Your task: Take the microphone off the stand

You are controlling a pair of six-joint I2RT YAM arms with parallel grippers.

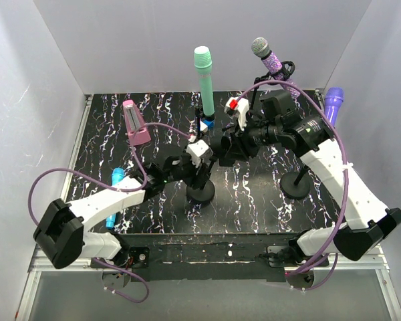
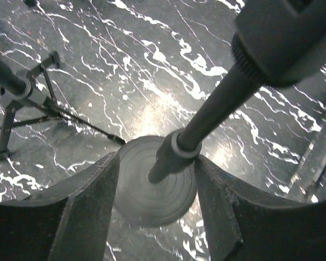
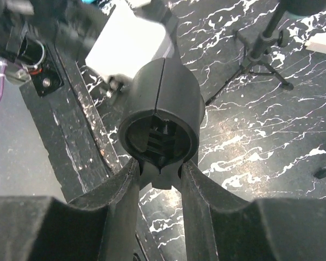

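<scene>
The stand is a black pole (image 2: 206, 117) on a round base (image 1: 200, 194) (image 2: 152, 201) at the table's middle. My left gripper (image 1: 198, 170) (image 2: 157, 157) is open low around the pole. Its right finger (image 2: 223, 201) touches the pole's collar and the left finger stands apart. A dark blurred body (image 2: 282, 38) tops the pole. My right gripper (image 1: 226, 150) (image 3: 160, 168) is shut on the stand's black microphone (image 3: 163, 98) clip. It pinches the lower edge of the clip's round hollow end, which faces the wrist camera.
Other stands hold a green microphone (image 1: 202, 67), a glittery purple one (image 1: 267, 57), a violet one (image 1: 333, 100) and a pink one (image 1: 135, 120); a blue one (image 1: 117, 177) lies on the table. A second round base (image 1: 296, 184) sits right of centre. White walls close in three sides.
</scene>
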